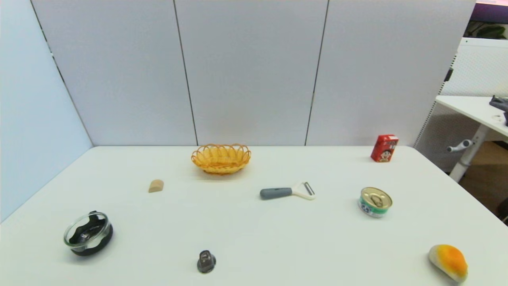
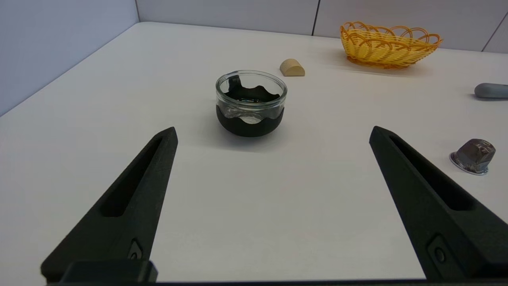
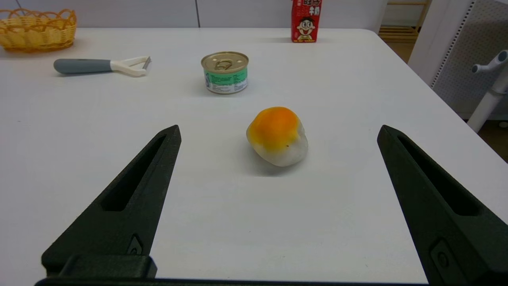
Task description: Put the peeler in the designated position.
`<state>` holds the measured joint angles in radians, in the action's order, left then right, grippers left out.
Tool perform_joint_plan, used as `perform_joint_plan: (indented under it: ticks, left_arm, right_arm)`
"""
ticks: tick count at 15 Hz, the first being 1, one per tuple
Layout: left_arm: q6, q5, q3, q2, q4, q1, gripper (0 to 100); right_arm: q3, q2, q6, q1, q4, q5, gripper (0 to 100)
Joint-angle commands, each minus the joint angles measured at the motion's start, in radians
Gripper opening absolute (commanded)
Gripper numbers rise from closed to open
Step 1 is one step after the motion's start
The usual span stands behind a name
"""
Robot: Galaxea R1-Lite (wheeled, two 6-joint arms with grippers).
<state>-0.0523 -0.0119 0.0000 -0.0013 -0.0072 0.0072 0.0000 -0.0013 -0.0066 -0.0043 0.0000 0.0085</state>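
Note:
The peeler (image 1: 287, 192) lies flat near the middle of the table, grey handle to the left, white forked head and blade to the right; the right wrist view also shows the peeler (image 3: 101, 66). The yellow wicker basket (image 1: 221, 158) stands empty behind it at the table's back. Neither arm shows in the head view. My left gripper (image 2: 273, 133) is open low over the near left table, facing a glass bowl. My right gripper (image 3: 278, 133) is open over the near right table, an orange-and-white bun lying between its fingers' line, apart from both.
A glass bowl with black base (image 1: 88, 233) sits front left, a tan wooden block (image 1: 156, 185) behind it, a small metal capsule (image 1: 206, 261) at the front. A tin can (image 1: 375, 201), red carton (image 1: 384, 148) and bun (image 1: 448, 261) stand on the right. The table's right edge is near.

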Motion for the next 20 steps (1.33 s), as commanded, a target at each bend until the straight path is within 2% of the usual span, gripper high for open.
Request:
perform_joint_plan:
  ticks: [1, 4, 6, 9, 13, 17, 20]
  left_arm:
    - [-0.014, -0.016, -0.003, 0.029, 0.003, 0.0, 100]
    - [0.112, -0.008, -0.181, 0.242, 0.038, -0.01, 100]
    - [0.174, -0.014, -0.351, 0.445, 0.113, -0.07, 100]
    - [0.266, -0.008, -0.558, 0.784, 0.113, -0.154, 100]
    - [0.325, 0.07, -0.767, 1.129, 0.113, -0.254, 100]
    - [0.325, 0.159, -0.95, 1.391, 0.093, -0.388, 100]
    - [0.325, 0.291, -1.045, 1.549, 0.07, -0.452, 100]
  right_arm:
    - [0.0, 0.001, -0.001, 0.0, 0.0, 0.001, 100]
    - [0.0, 0.001, -0.001, 0.0, 0.0, 0.001, 100]
    - [0.0, 0.001, 0.0, 0.0, 0.0, 0.001, 100]
    - [0.0, 0.001, -0.001, 0.0, 0.0, 0.001, 100]
    - [0.0, 0.001, -0.001, 0.0, 0.0, 0.001, 100]
    - [0.0, 0.001, -0.001, 0.0, 0.0, 0.001, 100]
    - [0.0, 0.001, -0.001, 0.0, 0.0, 0.001, 100]
